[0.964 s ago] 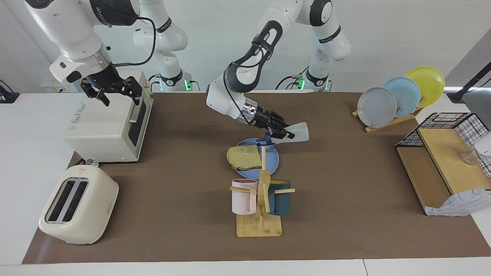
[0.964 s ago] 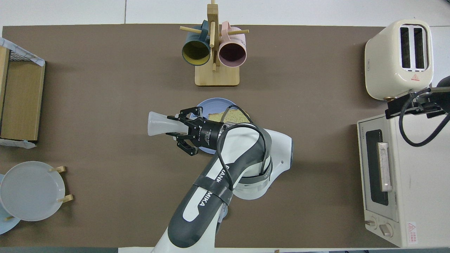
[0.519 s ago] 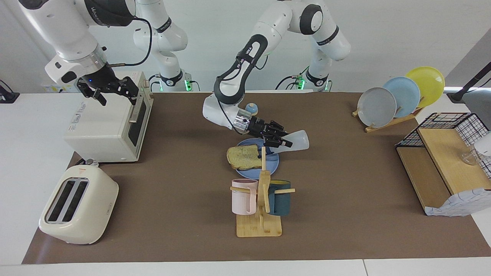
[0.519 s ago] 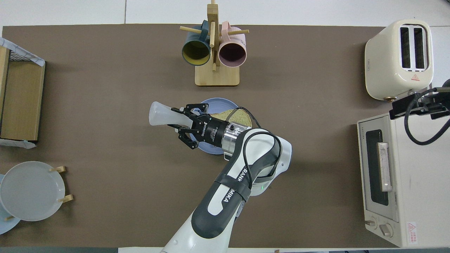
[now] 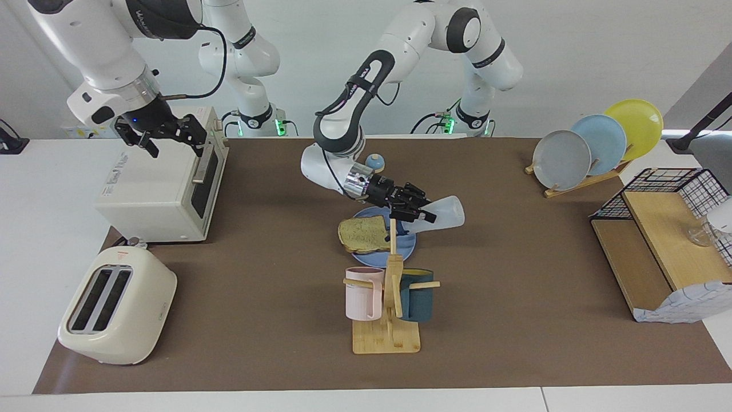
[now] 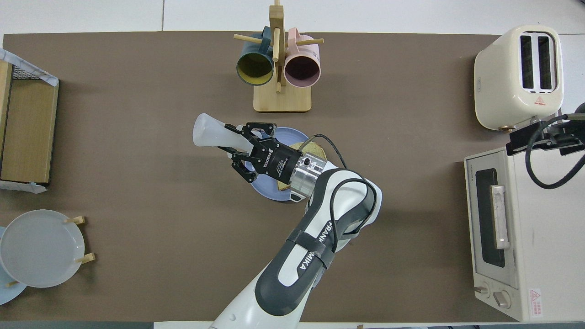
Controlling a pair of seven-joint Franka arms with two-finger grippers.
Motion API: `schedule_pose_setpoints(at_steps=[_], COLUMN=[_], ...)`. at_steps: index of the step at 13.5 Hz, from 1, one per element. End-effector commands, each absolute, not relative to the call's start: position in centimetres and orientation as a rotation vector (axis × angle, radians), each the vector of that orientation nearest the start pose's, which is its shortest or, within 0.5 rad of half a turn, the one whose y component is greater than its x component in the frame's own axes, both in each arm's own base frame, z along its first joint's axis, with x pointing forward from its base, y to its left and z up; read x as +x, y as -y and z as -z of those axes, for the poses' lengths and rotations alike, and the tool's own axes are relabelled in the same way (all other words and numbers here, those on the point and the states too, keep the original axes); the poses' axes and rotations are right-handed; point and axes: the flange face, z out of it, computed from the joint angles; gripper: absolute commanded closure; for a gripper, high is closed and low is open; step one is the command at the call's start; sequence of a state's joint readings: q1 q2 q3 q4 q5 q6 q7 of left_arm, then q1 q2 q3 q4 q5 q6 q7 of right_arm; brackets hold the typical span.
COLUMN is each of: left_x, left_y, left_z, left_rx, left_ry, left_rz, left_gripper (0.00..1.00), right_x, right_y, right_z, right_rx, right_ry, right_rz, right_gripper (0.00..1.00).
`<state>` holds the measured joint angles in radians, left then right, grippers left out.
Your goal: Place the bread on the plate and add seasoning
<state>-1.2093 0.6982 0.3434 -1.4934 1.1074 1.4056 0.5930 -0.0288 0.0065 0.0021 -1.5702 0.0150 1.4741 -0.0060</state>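
The right gripper (image 5: 171, 134) waits over the toaster oven (image 5: 160, 189), fingers wide and empty. The left gripper (image 5: 416, 210) clamps the seasoning bottle (image 5: 440, 213) tilted, cap down, over the plate (image 5: 409, 247). The bread (image 5: 364, 233) lies beside the fingers, not under the cap, so seasoning may miss it.

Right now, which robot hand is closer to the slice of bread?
Left. The left gripper holds the seasoning tipped over the plate beside the bread; the right gripper waits over the toaster oven.
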Motion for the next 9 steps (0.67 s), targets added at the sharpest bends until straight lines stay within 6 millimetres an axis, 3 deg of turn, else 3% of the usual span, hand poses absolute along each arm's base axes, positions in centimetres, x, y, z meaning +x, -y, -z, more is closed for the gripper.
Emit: schedule_pose_setpoints(at_steps=[1,3,5,9], left_x=[46.9,46.0,44.0,47.0], left_y=[47.0,47.1,46.7,44.4], left_z=[-31.7,-31.6,-29.7,-29.0], left_rx=[-0.976,-0.944,-0.843,-0.871], left_ry=[-1.247,-1.218,-1.197,-1.228], left_rz=[-0.482,-0.496,-0.529,-0.543], left_gripper=[1.0,1.0,1.0,1.0], right_x=[53.9,53.9,53.9,53.9], right_y=[1.5,1.5,1.5,1.5], right_z=[-61.4,-61.4,-61.4,-61.4], right_rx=[-3.126,-3.127,-3.126,-3.126], right_ry=[-0.004,-0.004,-0.004,-0.004], right_rz=[-0.17,-0.168,-0.17,-0.17], right_gripper=[0.0,0.0,0.0,0.0])
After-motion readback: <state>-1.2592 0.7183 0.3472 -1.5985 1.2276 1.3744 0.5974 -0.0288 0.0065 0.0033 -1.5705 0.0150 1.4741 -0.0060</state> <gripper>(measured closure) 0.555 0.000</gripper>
